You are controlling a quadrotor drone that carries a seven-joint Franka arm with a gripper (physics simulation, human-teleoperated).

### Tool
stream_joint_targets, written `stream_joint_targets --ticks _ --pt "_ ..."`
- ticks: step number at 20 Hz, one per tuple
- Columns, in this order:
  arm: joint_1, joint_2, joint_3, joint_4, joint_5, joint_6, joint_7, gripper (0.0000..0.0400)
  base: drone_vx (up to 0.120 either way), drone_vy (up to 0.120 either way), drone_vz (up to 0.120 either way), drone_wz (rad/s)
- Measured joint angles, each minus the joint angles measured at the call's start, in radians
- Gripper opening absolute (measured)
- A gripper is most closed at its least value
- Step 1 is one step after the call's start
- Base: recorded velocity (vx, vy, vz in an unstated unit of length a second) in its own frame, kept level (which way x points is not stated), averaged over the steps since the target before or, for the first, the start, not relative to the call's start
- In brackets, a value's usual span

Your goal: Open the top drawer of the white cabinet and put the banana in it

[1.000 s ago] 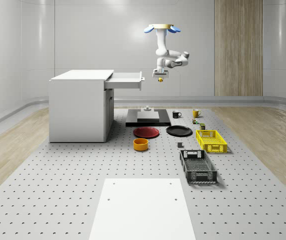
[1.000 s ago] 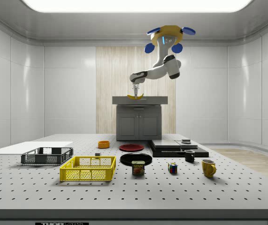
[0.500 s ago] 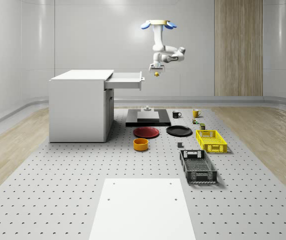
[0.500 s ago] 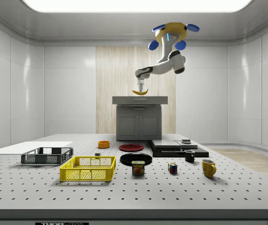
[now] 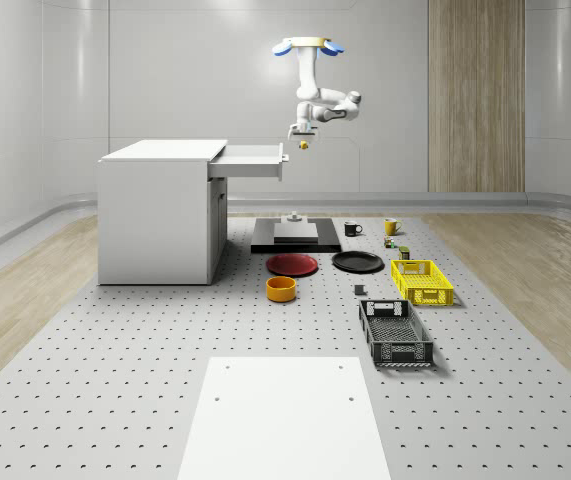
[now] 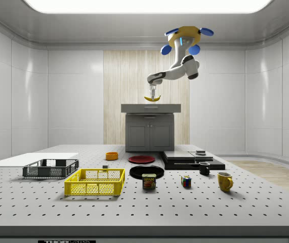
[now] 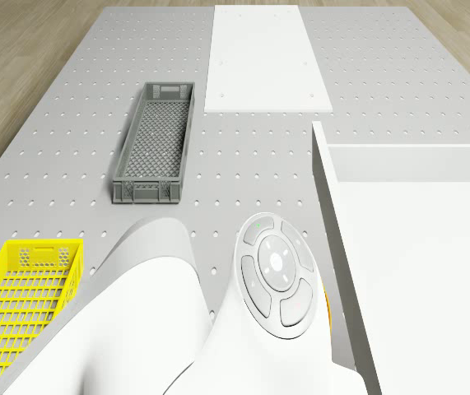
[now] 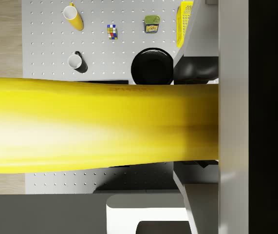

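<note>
The white cabinet (image 5: 157, 210) stands on the perforated table (image 5: 115, 380), and its top drawer (image 5: 253, 160) is pulled out toward the whole-scene view's right; the drone (image 5: 306, 44) hovers high in the air, just past the drawer's open front end; the arm (image 5: 317, 100) hangs straight down from the drone, then bends at the elbow and reaches sideways toward the drawer, with the wrist turned down; the gripper (image 5: 302, 137) points downward and is closed on the banana (image 5: 304, 145); the banana hangs a little above the level of the drawer's front edge, near it but not inside, and in the side view it lies almost horizontal above the cabinet top
</note>
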Motion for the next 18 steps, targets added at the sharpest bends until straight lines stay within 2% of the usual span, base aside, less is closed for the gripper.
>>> stream_joint_targets --ticks 18 --pt "0.001 -0.001 0.000 0.000 -0.001 0.001 -0.001 0.0197 0.000 -0.120 0.000 0.000"
